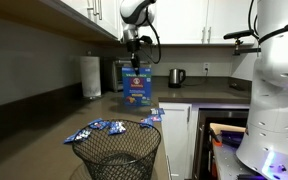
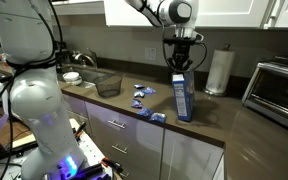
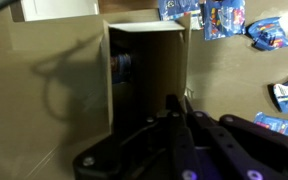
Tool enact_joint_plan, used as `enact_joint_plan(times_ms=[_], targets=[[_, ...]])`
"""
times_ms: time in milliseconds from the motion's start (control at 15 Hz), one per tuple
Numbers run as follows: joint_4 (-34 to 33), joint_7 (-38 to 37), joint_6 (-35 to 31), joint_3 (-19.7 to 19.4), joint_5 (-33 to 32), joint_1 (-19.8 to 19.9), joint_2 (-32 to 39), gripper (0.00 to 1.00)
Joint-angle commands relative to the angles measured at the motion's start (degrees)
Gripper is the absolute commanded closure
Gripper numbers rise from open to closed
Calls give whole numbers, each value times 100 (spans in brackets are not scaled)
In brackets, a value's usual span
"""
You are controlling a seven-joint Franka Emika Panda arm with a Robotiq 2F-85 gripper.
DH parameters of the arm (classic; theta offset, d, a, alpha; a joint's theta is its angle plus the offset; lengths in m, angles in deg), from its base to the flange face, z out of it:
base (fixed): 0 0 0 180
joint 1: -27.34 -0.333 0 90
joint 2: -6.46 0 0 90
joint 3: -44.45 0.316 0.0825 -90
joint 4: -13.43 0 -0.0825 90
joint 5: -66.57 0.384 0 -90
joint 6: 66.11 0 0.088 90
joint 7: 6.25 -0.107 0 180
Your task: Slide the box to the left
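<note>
The box is a tall blue carton with a yellow-orange picture, standing upright on the dark counter; it also shows in an exterior view. From the wrist view I look down into its open top with brown inner walls. My gripper hangs straight down at the box's top edge in both exterior views. In the wrist view its fingers lie close together, slightly open, with the box's thin side wall between them.
Several small blue snack packets lie on the counter beside the box. A black wire basket stands nearby. A paper towel roll, a kettle and a toaster oven stand along the wall.
</note>
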Motion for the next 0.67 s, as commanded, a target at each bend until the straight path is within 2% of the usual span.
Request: enact_joint_plan(times_ms=[0,600], targets=[[107,-336,237,53,-179,-73,-241,95],[30,-516,242,13,-464,-53,-163,95]])
